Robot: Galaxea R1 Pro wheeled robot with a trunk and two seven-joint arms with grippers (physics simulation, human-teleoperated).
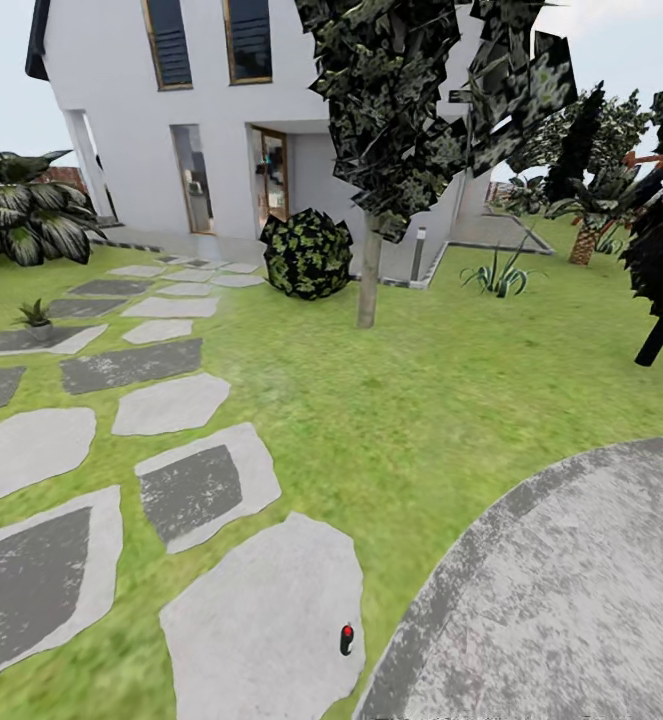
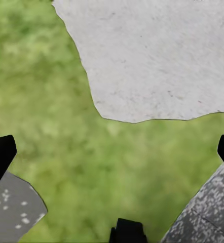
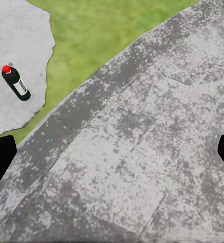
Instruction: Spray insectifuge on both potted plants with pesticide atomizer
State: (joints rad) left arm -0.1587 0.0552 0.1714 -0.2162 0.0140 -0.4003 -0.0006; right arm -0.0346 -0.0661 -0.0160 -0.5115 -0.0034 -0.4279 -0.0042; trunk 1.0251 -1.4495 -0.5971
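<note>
Pesticide atomizer (image 1: 347, 639) stands on a stepping stone (image 1: 261, 630).

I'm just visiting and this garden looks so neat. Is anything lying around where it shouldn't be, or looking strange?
One thing stands out: a small dark spray bottle with a red top sits alone on a pale stepping stone, beside the round grey patio. It only looks tilted in the right wrist view; it stands upright. Nothing looks spilled or broken.
</note>
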